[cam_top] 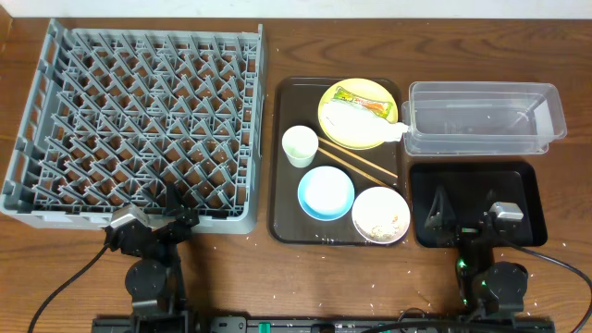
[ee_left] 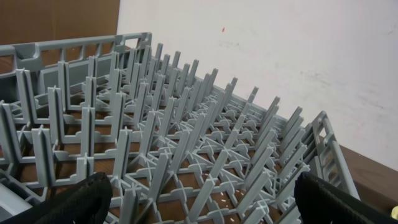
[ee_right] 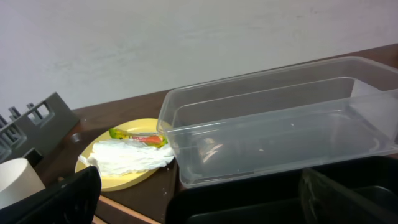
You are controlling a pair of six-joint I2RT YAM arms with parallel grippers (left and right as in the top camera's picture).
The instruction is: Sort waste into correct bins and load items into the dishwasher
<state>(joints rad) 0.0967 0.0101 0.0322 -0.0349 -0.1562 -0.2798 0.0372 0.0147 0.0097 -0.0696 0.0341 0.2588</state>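
Observation:
The grey dish rack (cam_top: 139, 120) fills the left of the table and the left wrist view (ee_left: 186, 137). On the brown serving tray (cam_top: 287, 139) lie the yellow plate (cam_top: 338, 129) with the white tissue (cam_top: 361, 123) and snack wrapper (cam_top: 365, 100), the white cup (cam_top: 300, 145), chopsticks (cam_top: 361, 165), the blue bowl (cam_top: 326, 192) and the white bowl (cam_top: 381, 215) with crumbs. The clear tub (cam_top: 483, 117) and black tray (cam_top: 476, 203) sit at right. My left gripper (cam_top: 153, 225) is open at the rack's near edge. My right gripper (cam_top: 462, 215) is open over the black tray. Plate (ee_right: 121, 174), tissue (ee_right: 127, 155), wrapper (ee_right: 140, 135) and tub (ee_right: 280, 124) show in the right wrist view.
The cup's rim (ee_right: 18, 180) shows at the left edge of the right wrist view. A white wall stands behind the table. Both arm bases sit at the front edge of the wooden table (cam_top: 277, 287).

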